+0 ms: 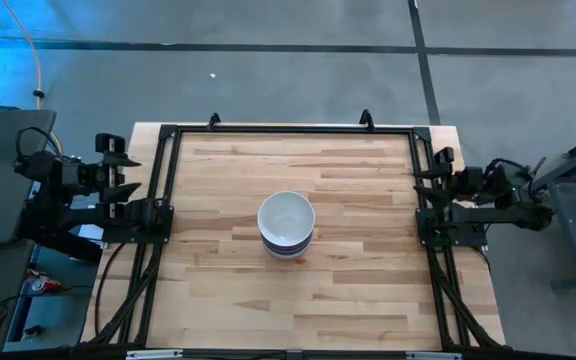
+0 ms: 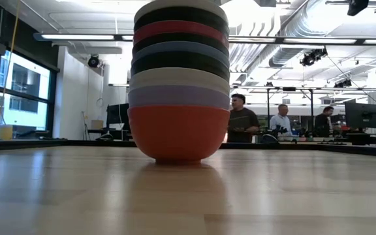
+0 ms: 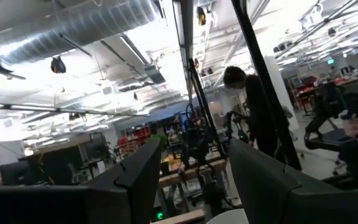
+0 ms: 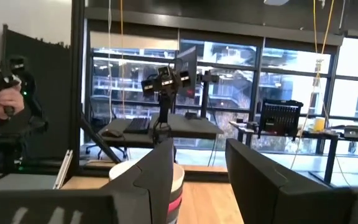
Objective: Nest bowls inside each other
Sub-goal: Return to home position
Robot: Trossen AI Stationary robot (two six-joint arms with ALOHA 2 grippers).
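Observation:
The bowls stand nested in one stack (image 1: pixel 286 225) at the middle of the wooden table. In the low view the red bottom bowl (image 2: pixel 178 134) rests on the tabletop, with a lavender bowl (image 2: pixel 178 96) and then white, black, blue, red and more black bowls above it. A white bowl (image 1: pixel 286 215) lies on top. My left gripper (image 3: pixel 194 146) is drawn back at the table's left edge, open and tipped upward. My right gripper (image 4: pixel 199 146) is drawn back at the right edge, open, with the stack's top (image 4: pixel 143 171) far off partly behind its left finger.
A black metal frame (image 1: pixel 160 170) runs along the table's left, far and right edges. The two arms (image 1: pixel 118 190) (image 1: pixel 463 195) sit folded over the side rails. People (image 2: pixel 243 121) stand in the room beyond the table. Bare wood surrounds the stack.

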